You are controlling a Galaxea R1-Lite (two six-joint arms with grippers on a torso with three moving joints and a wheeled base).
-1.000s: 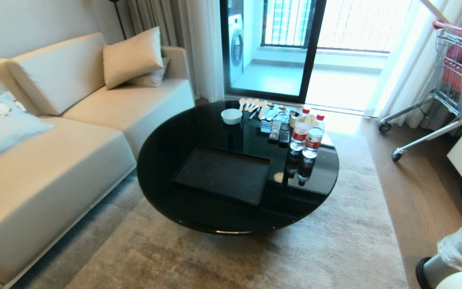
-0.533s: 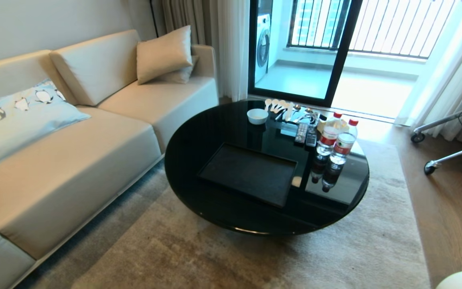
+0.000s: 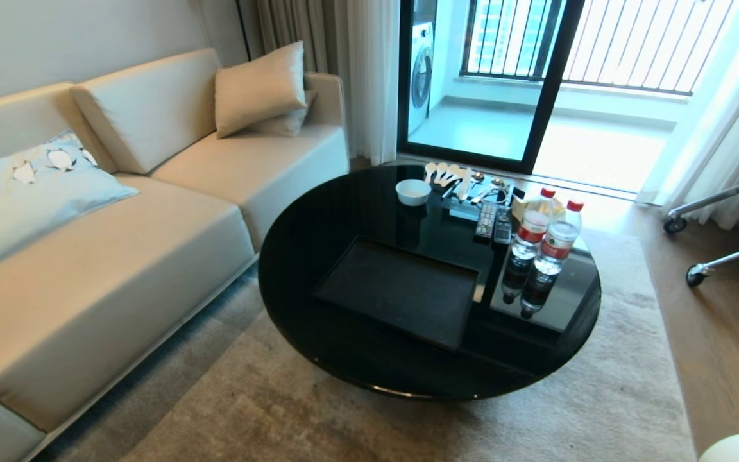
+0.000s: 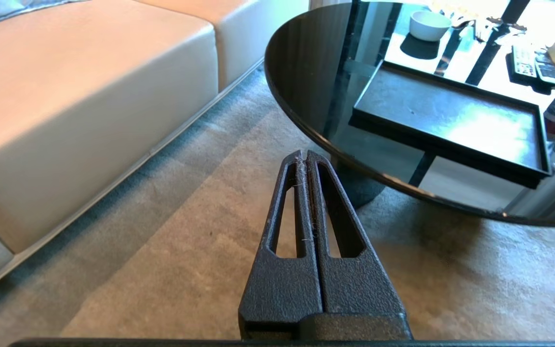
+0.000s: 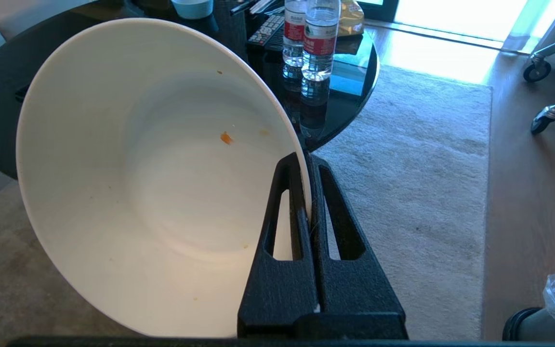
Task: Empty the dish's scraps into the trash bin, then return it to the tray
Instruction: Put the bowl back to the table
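The dish (image 5: 152, 183), a deep white bowl, hangs tilted on its side over the carpet, and my right gripper (image 5: 306, 159) is shut on its rim. Of the scraps only a small orange bit (image 5: 226, 138) and a few specks cling inside. A white curve of the dish (image 3: 738, 448) shows at the head view's lower right corner. The black tray (image 3: 401, 292) lies bare on the round black table (image 3: 292, 250). The trash bin (image 5: 530, 327) with its clear bag stands on the floor to my right. My left gripper (image 4: 303, 156) is shut on nothing, low over the carpet before the table.
At the table's far side stand a small white bowl (image 3: 412, 191), spoons (image 3: 446, 173), remotes (image 3: 494, 224) and two water bottles (image 3: 539, 247). A beige sofa (image 3: 119, 244) runs along the left. A cart's wheels (image 3: 696, 276) are on the wood floor at right.
The whole head view has swung left and moved a little closer to the table; the trash bin has left that view. Neither arm has moved; the dish stays at the lower right corner.
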